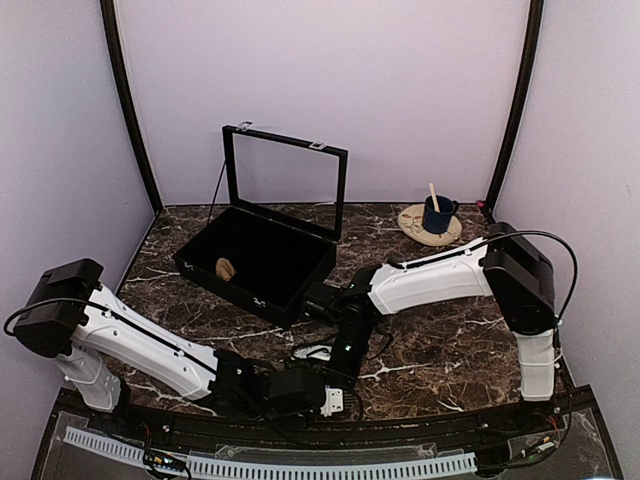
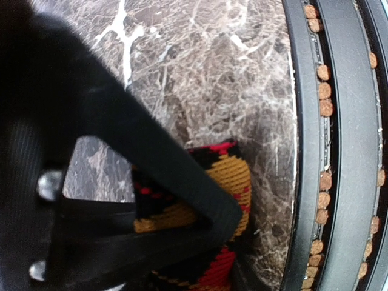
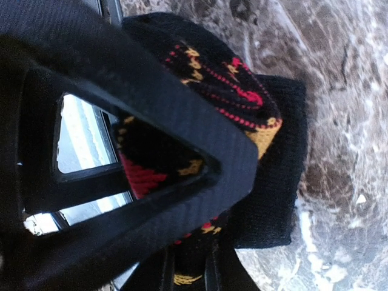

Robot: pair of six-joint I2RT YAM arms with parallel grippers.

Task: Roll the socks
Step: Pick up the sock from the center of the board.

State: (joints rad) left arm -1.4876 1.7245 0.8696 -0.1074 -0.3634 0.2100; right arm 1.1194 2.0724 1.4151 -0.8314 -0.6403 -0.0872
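Handling: the socks (image 2: 233, 173) are soft knit fabric, so I judge them light, limp and easy to squash. They will sag and unroll if they are let go, and there is nothing fragile about them.
Surface: the ribbed knit looks grippy, not slippery, though the layers can slide over one another.
Where the socks are: they lie on the marble table (image 1: 450, 320) close to its near edge, just beside the black edge rail (image 2: 306, 151). In the top view both arms' ends cover them.
Shape now: in the right wrist view the fabric is bunched into a thick folded wad, with a plain black end (image 3: 276, 182) sticking out past the patterned part.
Left gripper (image 2: 233, 215): one finger lies across the patterned fabric and touches it. I cannot tell whether the jaws are apart or clamped.
Right gripper (image 3: 239, 179): a finger crosses the wad, with fabric bulging on both sides of it. Whether it is pinching or only pressing is not shown.
Where to take hold: my judgement is to pinch through the whole thickness of the wad, not a single layer, and to pin the loose black end.
Risk: a shallow pinch would likely peel off only the top layer.
Elsewhere: the black box (image 1: 262, 262) stands open, well apart from the socks.
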